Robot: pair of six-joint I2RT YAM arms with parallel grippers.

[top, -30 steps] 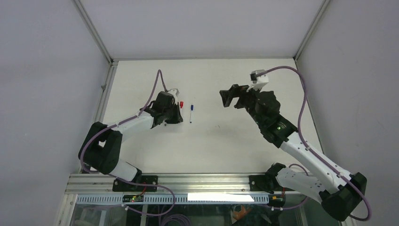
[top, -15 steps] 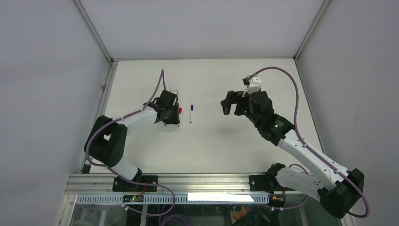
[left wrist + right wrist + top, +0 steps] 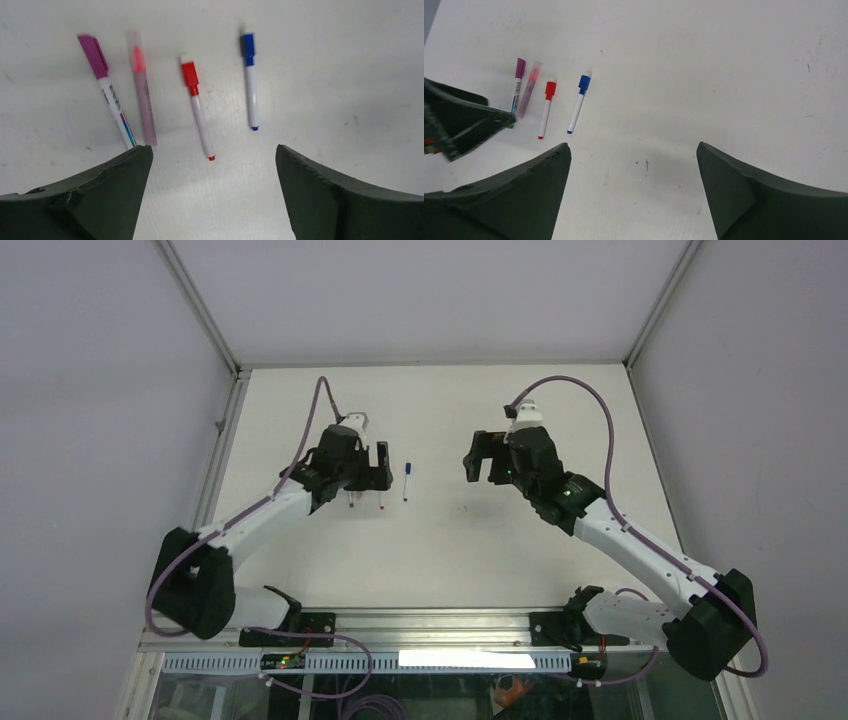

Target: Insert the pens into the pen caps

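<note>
Several pens lie side by side on the white table, each with a cap on its far end. From left to right they are a magenta-capped pen, a pale pink pen, a red-capped pen and a blue-capped pen. The red cap and blue cap sit on white barrels. My left gripper hangs open just above the near ends of the pens and holds nothing. My right gripper is open and empty over bare table, to the right of the pens. In the top view, the left gripper hides most of the row.
The table's metal-framed left edge runs close to the left arm. Grey walls enclose the table at the back and on both sides. Purple cables loop above both wrists. Small scuff marks dot the table under the right gripper.
My left gripper has opened, and the red-capped pen still lies on the table beside the blue-capped one. The right gripper has moved down, still open.
</note>
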